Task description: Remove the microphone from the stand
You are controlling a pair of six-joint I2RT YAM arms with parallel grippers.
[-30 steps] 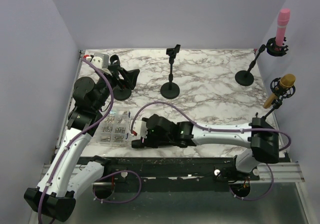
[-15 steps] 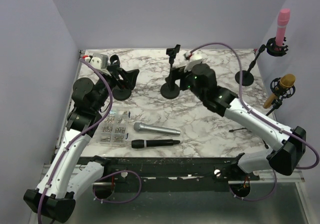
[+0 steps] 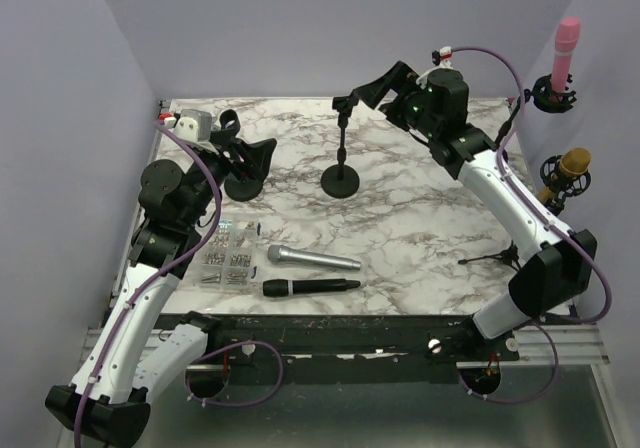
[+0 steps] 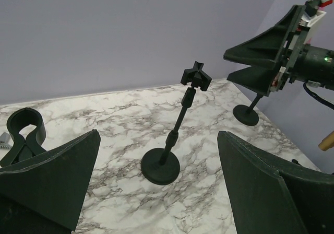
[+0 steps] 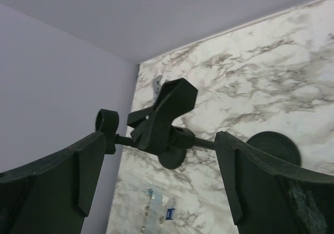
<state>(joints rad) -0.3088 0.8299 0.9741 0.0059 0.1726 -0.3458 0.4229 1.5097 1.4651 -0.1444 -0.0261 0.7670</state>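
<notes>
The right gripper (image 3: 368,96) is raised at the back of the marble table (image 3: 420,218), fingers spread wide, holding nothing. It hangs just beside the clip (image 3: 347,100) at the top of the middle stand (image 3: 342,158). In the right wrist view that clip sits between the two spread fingers without touching either one. The middle stand is upright on its round base and carries no microphone. The left gripper (image 3: 255,158) is also spread and holds nothing; it is raised high at the far left of the table, beside another black stand (image 3: 243,184). Two microphones are in stands on the right side, well apart from both grippers: a pink microphone (image 3: 565,50) stands upright in its clip high at the far right, and a gold microphone (image 3: 572,165) sits tilted in a clip nearer the front. Two more lie flat on the table near the front edge, side by side: a silver microphone (image 3: 313,259) and, just in front of it, a black microphone (image 3: 310,287). A clear box of small parts (image 3: 226,255) rests to their left.
</notes>
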